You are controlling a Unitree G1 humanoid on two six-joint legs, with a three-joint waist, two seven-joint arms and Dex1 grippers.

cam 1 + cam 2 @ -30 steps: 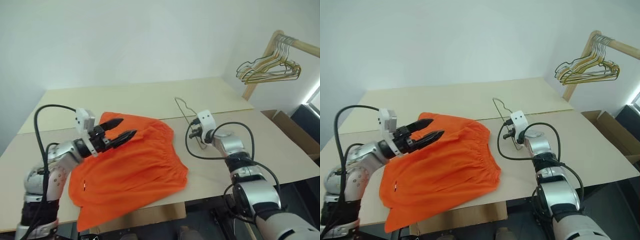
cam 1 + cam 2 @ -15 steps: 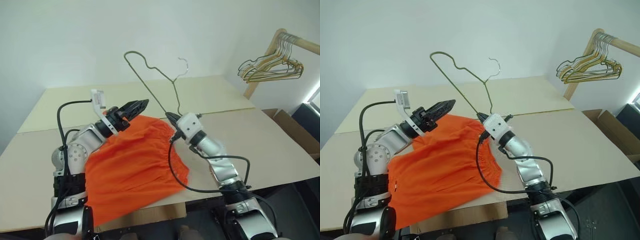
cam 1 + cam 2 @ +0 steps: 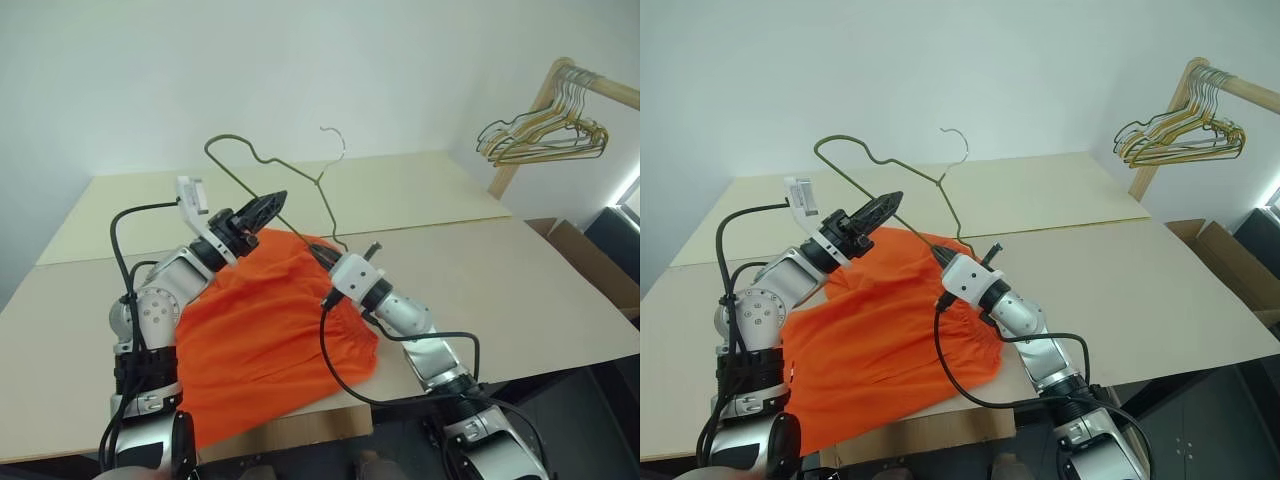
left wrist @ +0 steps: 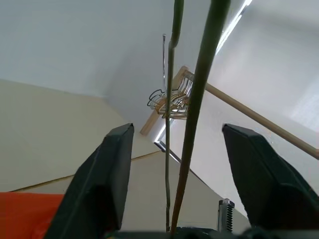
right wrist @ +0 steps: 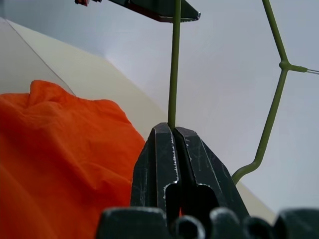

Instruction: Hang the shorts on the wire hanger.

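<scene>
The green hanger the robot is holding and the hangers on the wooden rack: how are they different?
The wire hanger is one dark green wire, lifted in the air, pinched by the right gripper. The rack hangers are a bunch, pale gold and grey, hooked on a wooden bar with nothing holding them. All are thin wire with a hook.

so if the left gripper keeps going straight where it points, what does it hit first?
Likely the wire hanger: its wire already runs between the open fingers of the left gripper. Past that only wall; depth is unclear.
</scene>
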